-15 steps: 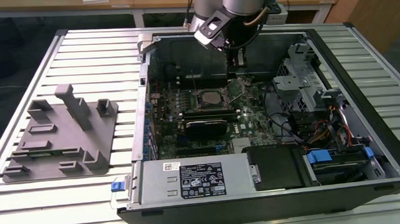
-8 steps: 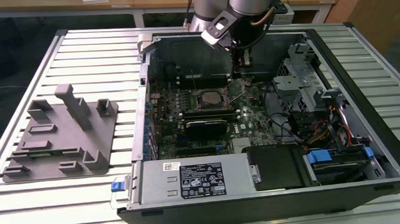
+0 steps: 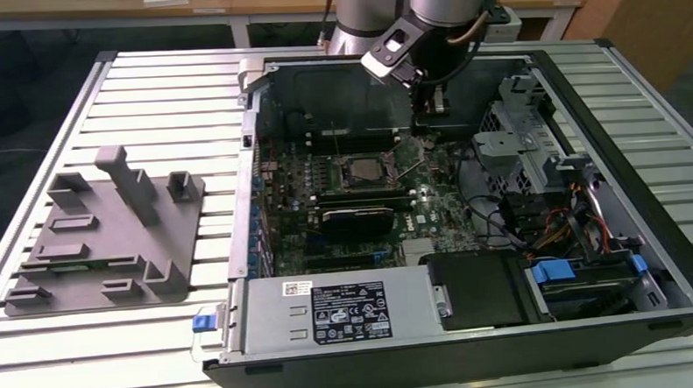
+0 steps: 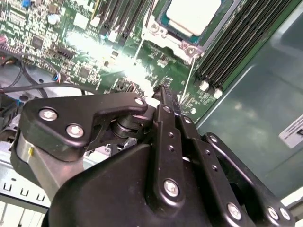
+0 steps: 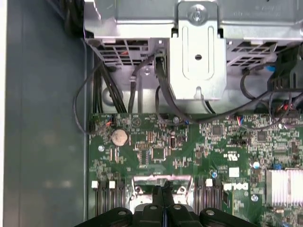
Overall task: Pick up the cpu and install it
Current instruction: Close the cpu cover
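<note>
Interior of an open computer case, with the black two-fingered gripper [image 4: 162, 89] low over the green motherboard [image 4: 85, 52]. The fingers are pressed together, tip against tip, and nothing is pinched between them. The cpu [image 4: 193, 14], a small flat square chip with a silvery metal top and a thin greenish rim, is found ahead of the fingertips and somewhat below them, lying within the bright metal socket frame [image 4: 182, 45]. It appears already seated, though whether the frame is locked down cannot be told. A thin wire retention lever [image 4: 191, 75] is seen between the fingertips and the frame, near the tips. The step in hand is judged to be the securing of the seated chip. For this, the closed tips are best kept off the metal top and off the black memory slots [image 4: 236, 47] beside the socket, with pressure applied to the lever alone, slowly and along its swing. The cpu lies level with the board, metal top facing away from it. Being square, it has no marked long axis, and its edges run parallel to the frame and the slots.
</note>
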Controlling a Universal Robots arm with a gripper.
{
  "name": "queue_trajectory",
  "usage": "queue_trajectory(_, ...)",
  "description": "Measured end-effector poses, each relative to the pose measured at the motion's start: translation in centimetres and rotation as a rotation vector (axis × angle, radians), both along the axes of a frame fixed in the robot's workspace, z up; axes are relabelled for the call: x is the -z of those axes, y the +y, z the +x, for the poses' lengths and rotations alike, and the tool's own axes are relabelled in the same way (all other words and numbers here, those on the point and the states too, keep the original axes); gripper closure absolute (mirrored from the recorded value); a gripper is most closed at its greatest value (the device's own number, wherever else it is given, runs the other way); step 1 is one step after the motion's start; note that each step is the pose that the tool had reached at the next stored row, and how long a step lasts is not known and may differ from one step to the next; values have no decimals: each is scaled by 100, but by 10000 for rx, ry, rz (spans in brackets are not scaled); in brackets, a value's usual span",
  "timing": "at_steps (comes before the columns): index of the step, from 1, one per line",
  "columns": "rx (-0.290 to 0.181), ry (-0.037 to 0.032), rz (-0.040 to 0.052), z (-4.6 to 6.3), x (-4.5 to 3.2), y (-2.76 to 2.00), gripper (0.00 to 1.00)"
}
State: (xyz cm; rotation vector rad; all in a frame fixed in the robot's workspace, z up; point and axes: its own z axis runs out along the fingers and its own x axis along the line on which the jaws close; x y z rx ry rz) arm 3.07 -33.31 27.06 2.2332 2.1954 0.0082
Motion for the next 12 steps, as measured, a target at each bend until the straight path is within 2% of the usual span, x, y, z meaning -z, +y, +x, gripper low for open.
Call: queue_trajectory(12,0,1,0,189,38,0,89)
